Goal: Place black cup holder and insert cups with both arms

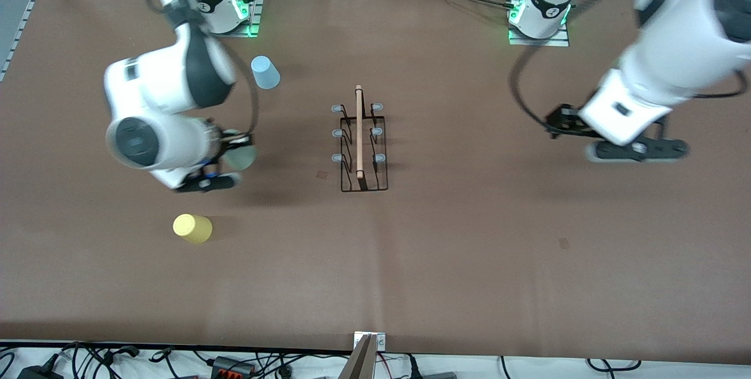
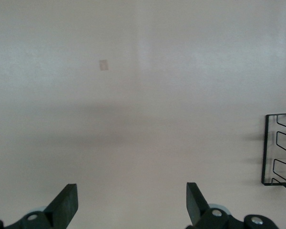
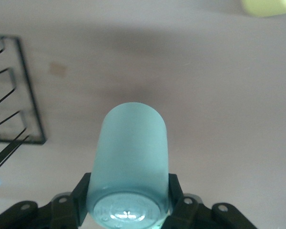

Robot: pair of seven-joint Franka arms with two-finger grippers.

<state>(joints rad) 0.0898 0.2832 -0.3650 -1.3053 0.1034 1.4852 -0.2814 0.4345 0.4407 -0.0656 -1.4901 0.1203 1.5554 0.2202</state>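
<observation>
Our right tool (image 3: 128, 210) pinches the mint cup (image 3: 129, 157) over the bench (image 1: 469, 250); left tool (image 2: 131, 207) waits spread; a skewed cup may miss the rack (image 1: 362, 144) peg

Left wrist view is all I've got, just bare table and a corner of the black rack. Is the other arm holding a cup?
Observer: Yes, the right claw is shut on the mint green cup, held above the table beside the black cup holder.
Operator: Where are the other cups?
Observer: The yellow cup sits toward the right arm's end, nearer the front camera than the holder.
Operator: And the blue one?
Observer: The light blue cup stands close to the right arm's base.
Operator: Anything on the pegs?
Observer: No, all six pegs are bare. Your left claw is open.
</observation>
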